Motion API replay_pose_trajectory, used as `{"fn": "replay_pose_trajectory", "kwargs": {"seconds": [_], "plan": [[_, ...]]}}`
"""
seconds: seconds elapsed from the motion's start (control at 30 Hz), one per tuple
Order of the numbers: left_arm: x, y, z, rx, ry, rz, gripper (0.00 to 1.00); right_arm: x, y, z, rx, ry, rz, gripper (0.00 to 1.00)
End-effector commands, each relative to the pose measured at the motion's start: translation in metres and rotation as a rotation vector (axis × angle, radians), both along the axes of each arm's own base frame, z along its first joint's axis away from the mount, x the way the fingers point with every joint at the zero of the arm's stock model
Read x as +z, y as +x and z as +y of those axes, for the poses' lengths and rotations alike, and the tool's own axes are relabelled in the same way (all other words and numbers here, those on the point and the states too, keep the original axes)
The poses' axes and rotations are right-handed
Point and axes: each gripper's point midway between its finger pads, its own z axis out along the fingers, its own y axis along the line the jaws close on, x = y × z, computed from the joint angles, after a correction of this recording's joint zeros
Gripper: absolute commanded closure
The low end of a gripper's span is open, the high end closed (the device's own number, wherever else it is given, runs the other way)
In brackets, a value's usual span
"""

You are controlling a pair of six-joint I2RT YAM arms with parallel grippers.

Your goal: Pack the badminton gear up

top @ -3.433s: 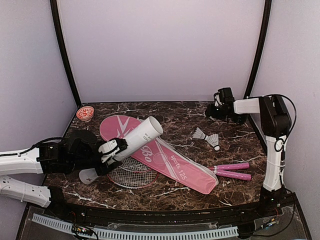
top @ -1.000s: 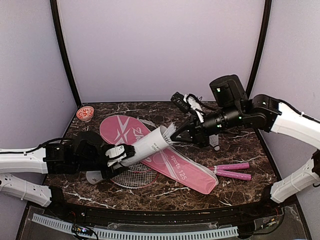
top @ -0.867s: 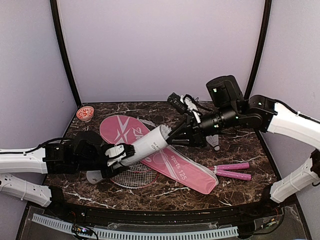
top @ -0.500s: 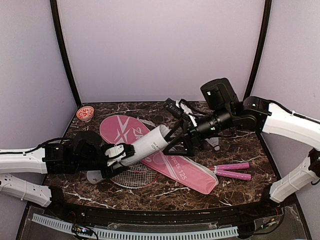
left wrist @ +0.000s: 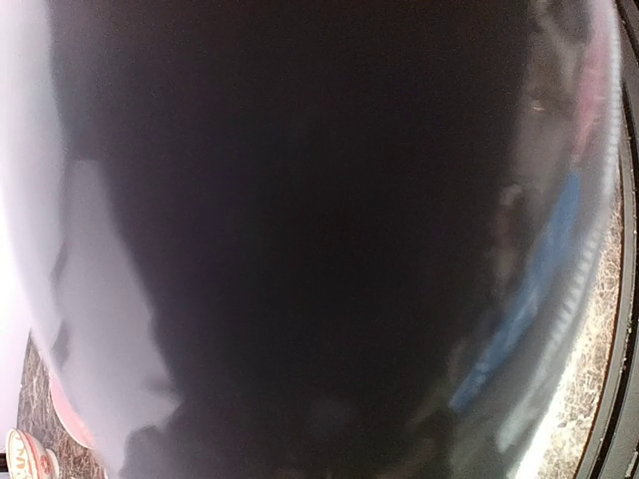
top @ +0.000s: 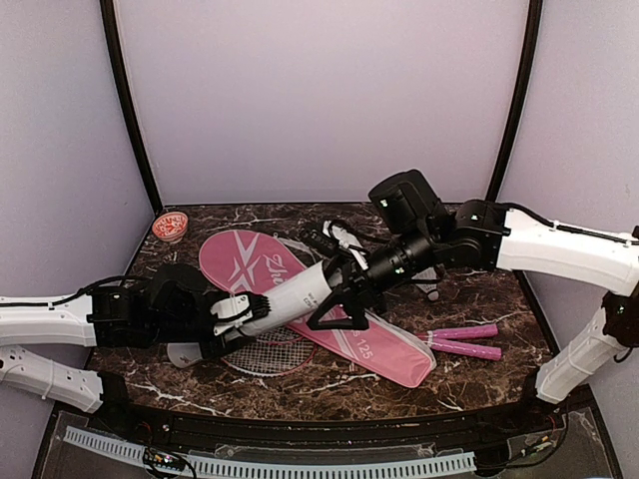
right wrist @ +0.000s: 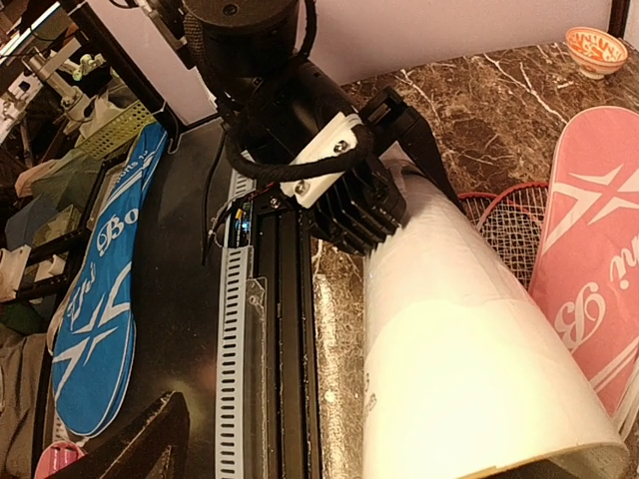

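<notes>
So the tube (top: 290, 294) is a plain, smooth white cylinder with no cap on the end you can see. It's up off the table at a slant, right over the middle of the bag. The left gripper (top: 232, 311) has its fingers clamped round the lower end. The right gripper (top: 334, 284) sits at the open mouth with its fingers spread wide, one above the rim and one below. I can't see anything held between them.

The bag (top: 240, 261) is soft pink and racket-shaped, with a white X-type logo on the round head. From the top I can read "125" down near the narrow end. The right wrist cam shows curly white script on it too, but that's cut off, so I can't read it.

The rackets (top: 262, 351) poke out from under the bag and tube, with thin red rims and white string mesh. Their pink handles (top: 464, 341) lie side by side off to the right. A bit of a shuttlecock (top: 431, 292) peeks out under the right arm.

There's a little red-and-white patterned bowl (top: 170, 226) in the far left corner. The table (top: 300, 391) is dark brown marble with white veins.

The right wrist cam also catches a blue bag (right wrist: 95, 299) lying off the table, with "Bo" in white on it, plus tiny print on the tube that's too small to read. The left wrist cam is basically a dark blur with only slivers of marble at the edges.
</notes>
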Motion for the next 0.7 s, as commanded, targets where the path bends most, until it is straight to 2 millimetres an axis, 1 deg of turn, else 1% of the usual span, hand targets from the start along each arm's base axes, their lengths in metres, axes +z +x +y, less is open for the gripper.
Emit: {"fn": "replay_pose_trajectory", "kwargs": {"seconds": [0.0,0.2,0.27,0.33,0.43,0.57,0.67], "plan": [[0.036,0.003,-0.018,-0.022,-0.135,-0.052,0.61,-0.003,-0.007,0.012,0.042,0.023,0.039,0.14],[0.036,0.003,-0.017,-0.023,-0.136,-0.055,0.61,-0.001,-0.018,0.021,0.09,0.088,0.138,0.09],[0.036,0.003,-0.017,-0.021,-0.136,-0.056,0.61,-0.003,-0.02,0.021,0.094,0.083,0.154,0.08],[0.035,0.004,-0.016,-0.017,-0.134,-0.057,0.61,-0.001,-0.021,0.016,0.094,0.078,0.151,0.08],[0.033,0.004,-0.014,-0.01,-0.127,-0.056,0.61,0.008,-0.009,0.003,0.044,0.074,0.095,0.08],[0.033,0.003,-0.012,-0.007,-0.126,-0.056,0.61,0.032,0.011,-0.025,-0.046,0.101,0.04,0.1],[0.032,0.003,-0.012,-0.009,-0.125,-0.055,0.61,0.045,0.023,-0.045,-0.099,0.108,0.005,0.11]]}}
